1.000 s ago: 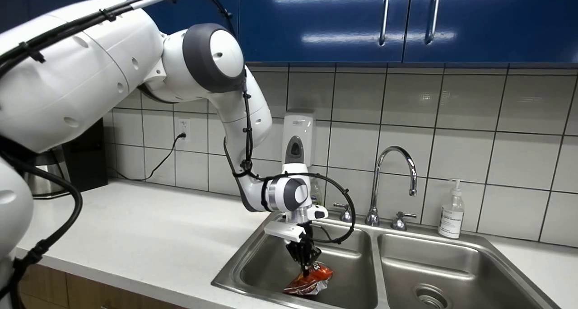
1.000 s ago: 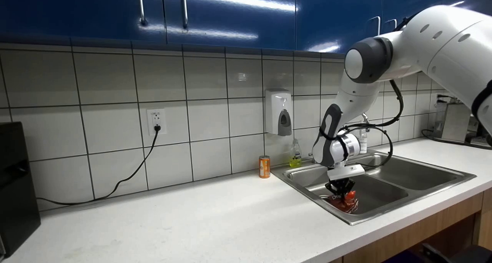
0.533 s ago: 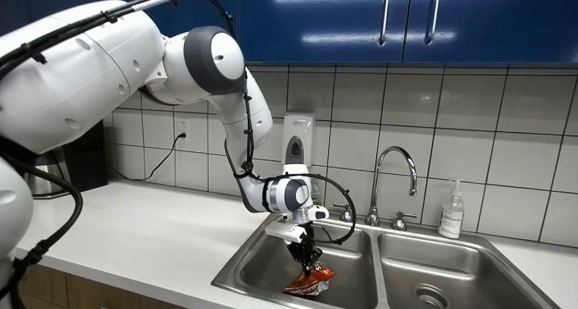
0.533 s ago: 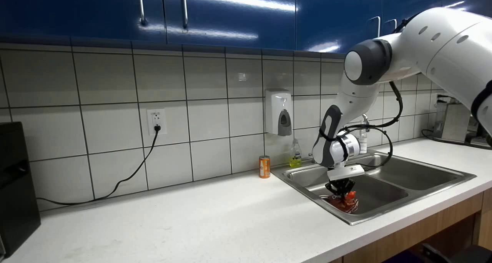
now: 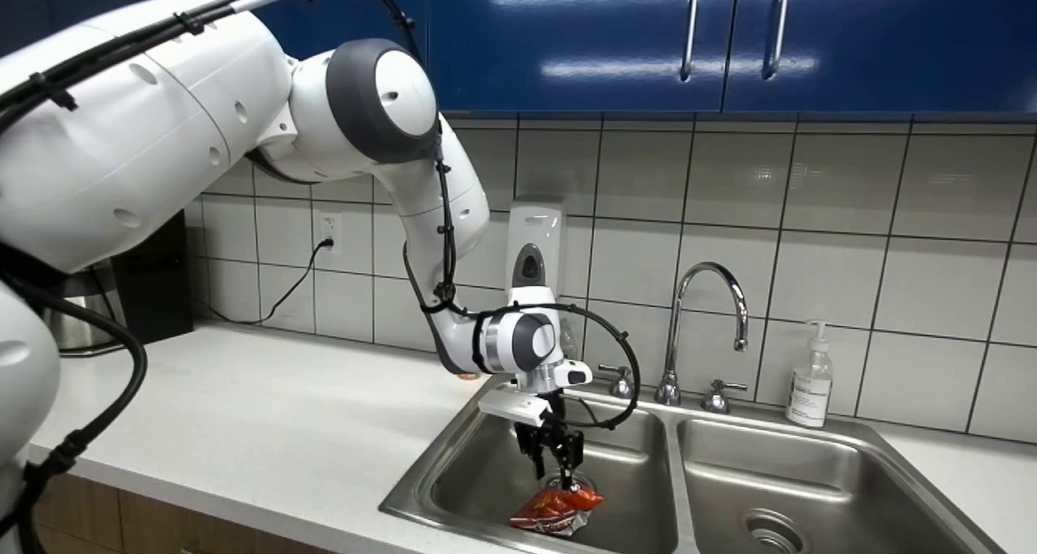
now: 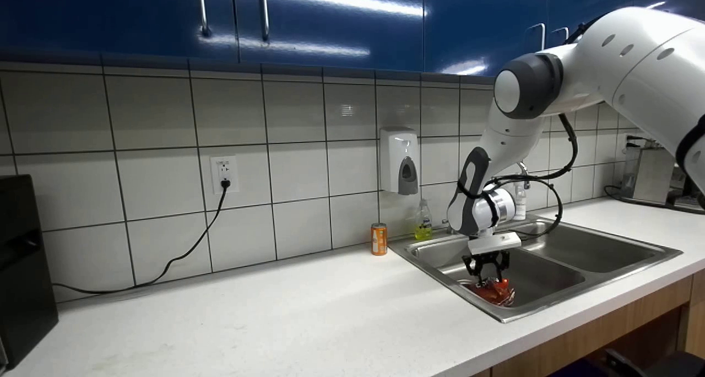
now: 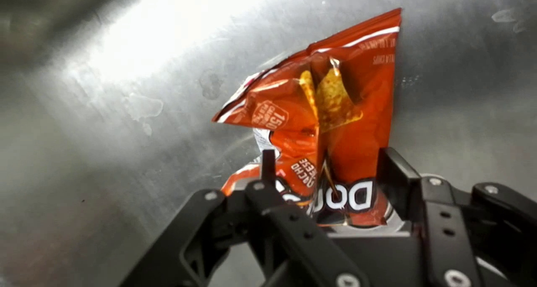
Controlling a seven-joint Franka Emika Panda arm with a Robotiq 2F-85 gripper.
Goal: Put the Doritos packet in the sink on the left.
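The Doritos packet (image 5: 552,512), crumpled and red-orange, lies in the sink on the left (image 5: 636,489), near the basin's front side. In the wrist view the packet (image 7: 361,148) has a deep crease down its middle and its lettering upside down. My gripper (image 7: 326,161) is open over it, one finger to each side of the crease, with the packet's top face showing between them. In both exterior views the gripper (image 6: 490,282) points down just above the packet (image 6: 497,294). Whether a fingertip still touches the foil I cannot tell.
A divider (image 5: 679,481) separates this basin from the right basin (image 5: 810,457). Behind stand the tall faucet (image 5: 674,327) and a pump bottle (image 5: 810,388). An orange can (image 6: 379,239) and a bottle of yellow-green liquid (image 6: 423,225) are by the wall.
The fingers were together on the packet and have spread apart, letting it go. My gripper has risen slightly. The packet's upper part has sunk a little and lies in the basin.
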